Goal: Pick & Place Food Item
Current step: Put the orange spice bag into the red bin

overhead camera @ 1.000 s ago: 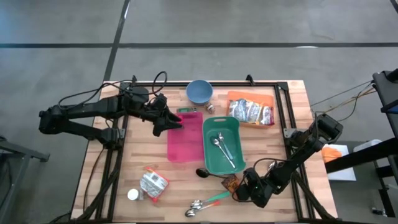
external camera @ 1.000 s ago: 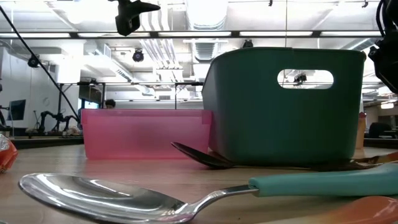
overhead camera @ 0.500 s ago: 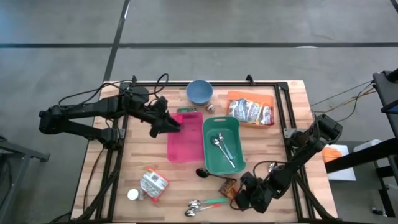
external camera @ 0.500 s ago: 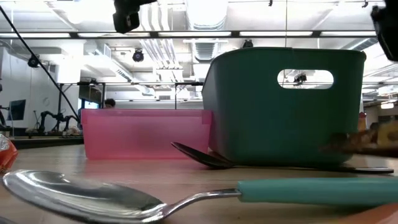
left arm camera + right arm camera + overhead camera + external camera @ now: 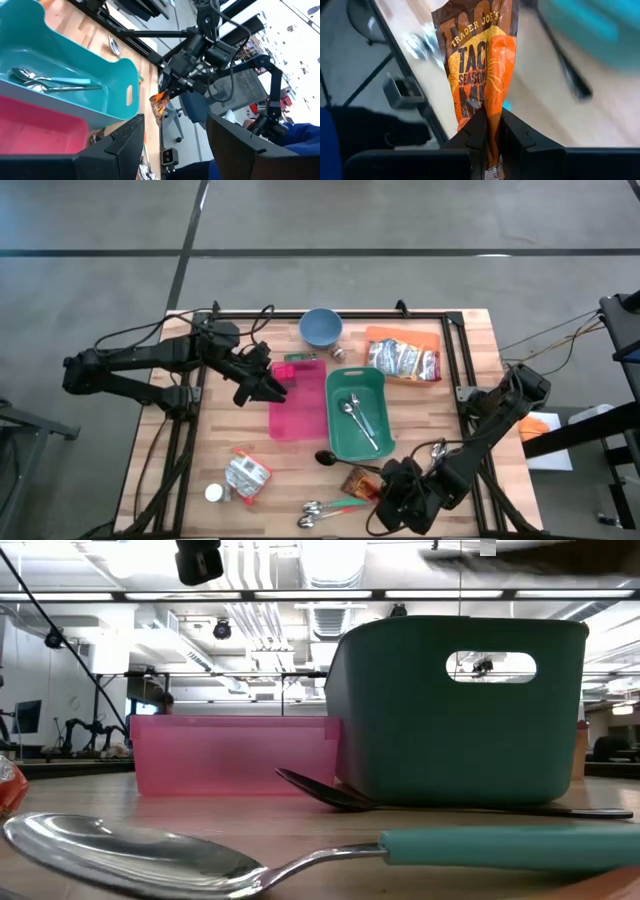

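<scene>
Table (image 5: 470, 340): wooden, cluttered.
Teal bin (image 5: 357, 423): centre, spoons inside.
Left gripper (image 5: 268, 387): waiting over the pink tray (image 5: 297, 405), fingers parted, empty.
Right gripper (image 5: 388, 492): near edge, pinched on the packet's end.
Seasoning packet (image 5: 479, 60): lifted, dangling; likely light, floppy, slick; best gripped at the sealed edge.

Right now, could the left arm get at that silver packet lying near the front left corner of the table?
Probably yes. The left gripper hovers open by the pink bin, holding nothing, and the silver packet lies on bare wood with nothing between them. Only the small white jar sits close beside it.
</scene>
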Tool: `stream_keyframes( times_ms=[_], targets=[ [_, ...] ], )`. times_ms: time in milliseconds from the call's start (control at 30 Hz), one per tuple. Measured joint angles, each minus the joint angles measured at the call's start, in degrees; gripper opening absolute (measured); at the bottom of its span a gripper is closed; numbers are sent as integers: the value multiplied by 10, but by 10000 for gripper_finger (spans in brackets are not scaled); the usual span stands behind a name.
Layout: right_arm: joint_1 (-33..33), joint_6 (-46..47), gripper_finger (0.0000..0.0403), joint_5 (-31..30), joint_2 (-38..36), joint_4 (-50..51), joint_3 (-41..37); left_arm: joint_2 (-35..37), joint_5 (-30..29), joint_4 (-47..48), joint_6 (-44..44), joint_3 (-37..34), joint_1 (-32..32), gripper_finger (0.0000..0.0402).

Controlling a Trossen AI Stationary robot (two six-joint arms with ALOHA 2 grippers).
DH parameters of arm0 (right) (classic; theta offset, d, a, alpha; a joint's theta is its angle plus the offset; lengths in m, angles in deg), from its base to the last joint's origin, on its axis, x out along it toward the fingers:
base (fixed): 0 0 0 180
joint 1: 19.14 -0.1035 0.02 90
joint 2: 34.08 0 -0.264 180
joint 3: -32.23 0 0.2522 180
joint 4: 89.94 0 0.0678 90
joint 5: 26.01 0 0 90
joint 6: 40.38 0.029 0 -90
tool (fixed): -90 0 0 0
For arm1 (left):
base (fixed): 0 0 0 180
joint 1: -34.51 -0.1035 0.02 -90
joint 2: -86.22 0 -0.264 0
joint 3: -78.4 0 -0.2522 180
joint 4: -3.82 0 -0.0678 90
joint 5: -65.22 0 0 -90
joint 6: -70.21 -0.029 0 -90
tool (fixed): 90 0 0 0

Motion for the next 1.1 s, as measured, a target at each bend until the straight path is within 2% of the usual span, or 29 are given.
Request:
stream_keyframes(
  times_ms=[200,367,600,767,900,1100],
  targets=[
    [15,-56,27,-108,0,70,45,0,-6,-7,25,0,15,212],
    [59,-115,26,-152,0,122,76,0,-39,-25,74,0,21,212],
    [148,-264,26,-151,-1,117,113,-2,-49,-27,123,0,22,212],
    [190,-374,26,-147,-6,116,130,-35,-52,-38,144,0,23,212],
    [209,-407,26,-142,-27,116,128,-79,-53,-42,146,0,34,212],
    [228,-435,26,-133,-55,102,128,-102,-77,-109,84,0,52,212]
  ],
)
